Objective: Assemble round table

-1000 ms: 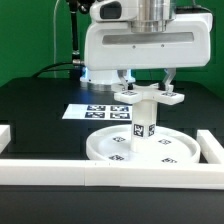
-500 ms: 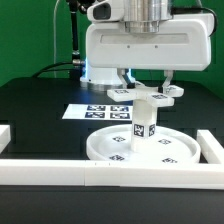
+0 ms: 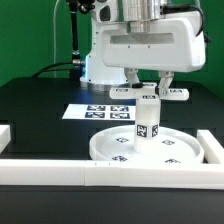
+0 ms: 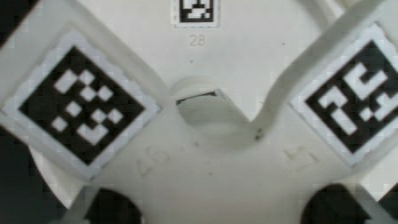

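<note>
The large round disc lies flat on the black table. The short thick leg stands upright on its middle. The cross-shaped foot piece sits on top of the leg. My gripper comes straight down from above and is shut on the foot piece. In the wrist view the foot piece fills most of the picture, with two tagged arms and the leg showing between them. My gripper has dark fingertips pressed on either side of it. The leg and the disc are partly in view there.
The marker board lies behind the disc. A long white border bar runs along the front. A shorter bar stands at the exterior view's right and another at its left.
My gripper has turned about its vertical axis with the foot piece in it, on top of the leg.
</note>
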You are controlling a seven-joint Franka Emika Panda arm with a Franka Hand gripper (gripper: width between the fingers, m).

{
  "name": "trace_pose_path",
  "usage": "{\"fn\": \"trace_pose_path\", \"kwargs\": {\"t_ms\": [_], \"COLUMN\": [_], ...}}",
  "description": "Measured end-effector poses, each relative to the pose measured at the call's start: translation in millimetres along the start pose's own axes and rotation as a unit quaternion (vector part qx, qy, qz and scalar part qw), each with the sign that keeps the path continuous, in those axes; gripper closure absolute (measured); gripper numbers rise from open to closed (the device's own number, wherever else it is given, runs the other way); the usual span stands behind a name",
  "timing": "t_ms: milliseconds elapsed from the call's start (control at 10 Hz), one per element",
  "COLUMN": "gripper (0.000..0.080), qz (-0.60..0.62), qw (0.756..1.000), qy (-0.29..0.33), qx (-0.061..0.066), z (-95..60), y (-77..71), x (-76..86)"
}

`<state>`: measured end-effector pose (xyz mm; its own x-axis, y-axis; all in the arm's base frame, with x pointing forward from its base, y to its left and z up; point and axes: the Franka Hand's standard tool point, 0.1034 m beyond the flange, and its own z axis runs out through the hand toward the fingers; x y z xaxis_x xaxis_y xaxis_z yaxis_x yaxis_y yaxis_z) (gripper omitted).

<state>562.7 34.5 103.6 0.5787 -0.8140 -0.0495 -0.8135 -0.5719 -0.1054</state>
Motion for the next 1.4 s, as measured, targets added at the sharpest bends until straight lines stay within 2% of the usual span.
{"fn": "trace_pose_path", "kwargs": {"t_ms": [400, 500, 900, 1200, 1400], "gripper": [0.0354, 0.0354, 0.0354, 0.0353, 0.0353], "qz": [0.092, 0.137, 0.346, 0.506, 0.621], "qw": [0.996, 0.991, 0.937, 0.86, 0.78], "qy": [-0.001, -0.003, -0.007, -0.013, -0.026], "qx": [0.001, 0.005, 0.042, 0.067, 0.076], "z": [0.5, 0.5, 0.5, 0.6, 0.9], "y": [-0.6, -1.4, -0.7, -0.1, -0.1], "x": [-1.3, -1.6, 0.6, -0.6, -0.6]}}
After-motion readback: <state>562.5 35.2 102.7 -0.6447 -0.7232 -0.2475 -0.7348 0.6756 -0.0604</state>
